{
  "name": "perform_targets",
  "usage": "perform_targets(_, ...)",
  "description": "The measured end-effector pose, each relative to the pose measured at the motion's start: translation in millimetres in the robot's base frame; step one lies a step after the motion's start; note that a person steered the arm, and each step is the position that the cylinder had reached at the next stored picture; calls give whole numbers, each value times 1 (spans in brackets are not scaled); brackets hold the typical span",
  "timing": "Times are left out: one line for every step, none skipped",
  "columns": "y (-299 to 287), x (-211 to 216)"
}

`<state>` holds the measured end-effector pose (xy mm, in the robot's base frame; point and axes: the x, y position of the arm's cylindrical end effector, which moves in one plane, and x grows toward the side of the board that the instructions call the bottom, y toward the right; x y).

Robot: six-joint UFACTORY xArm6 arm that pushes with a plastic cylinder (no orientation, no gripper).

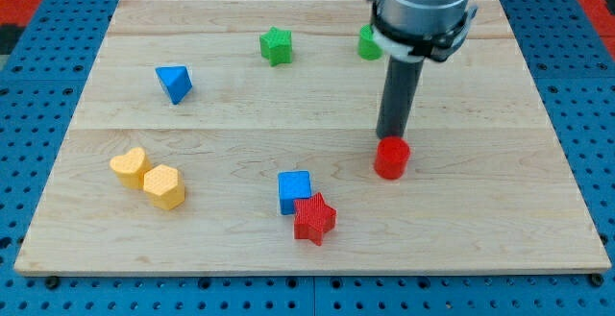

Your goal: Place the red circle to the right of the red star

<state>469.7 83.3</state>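
The red circle (391, 158) stands on the wooden board right of centre. The red star (314, 218) lies lower and to the view's left of it, near the board's bottom edge, touching a blue cube (294, 189) at its upper left. My tip (392, 138) is at the top edge of the red circle, touching or nearly touching it from the view's top side. The rod rises from there to the arm at the view's top.
A green star (276, 45) and a green block (368, 42), partly hidden by the arm, lie near the top. A blue triangle (174, 83) is at upper left. A yellow heart (128, 166) and a yellow hexagon (164, 186) touch at lower left.
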Motion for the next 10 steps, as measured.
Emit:
perform_targets(-4,-1)
perform_targets(-18,-16)
perform_targets(-29,12)
perform_targets(-26,57)
perform_targets(-28,66)
perform_targets(-25,23)
perform_targets(-12,7)
perform_targets(4,25)
perform_targets(4,63)
perform_targets(7,64)
